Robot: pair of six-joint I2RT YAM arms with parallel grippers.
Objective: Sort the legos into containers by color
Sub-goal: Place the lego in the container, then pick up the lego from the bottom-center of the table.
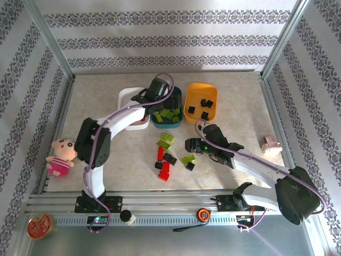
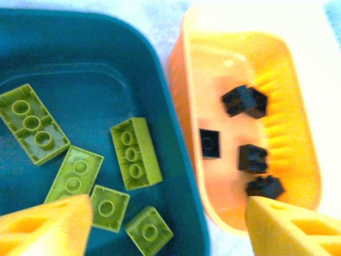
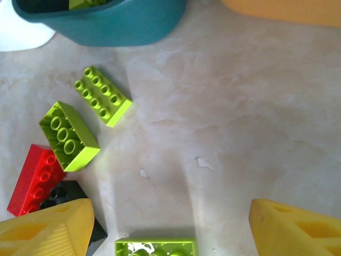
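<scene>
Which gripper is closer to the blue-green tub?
Left. The left gripper hangs open right above the teal tub, over the green bricks inside. The right gripper is farther away, open above the loose legos on the table in front of the tub.

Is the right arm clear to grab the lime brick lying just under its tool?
Likely yes: the right tool stands open with the lime brick flat on bare table between its fingers; the red brick and black brick lie outside one finger.

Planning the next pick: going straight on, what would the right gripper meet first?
The right gripper would probably meet the lime green brick just ahead of it; depth is unclear.
</scene>
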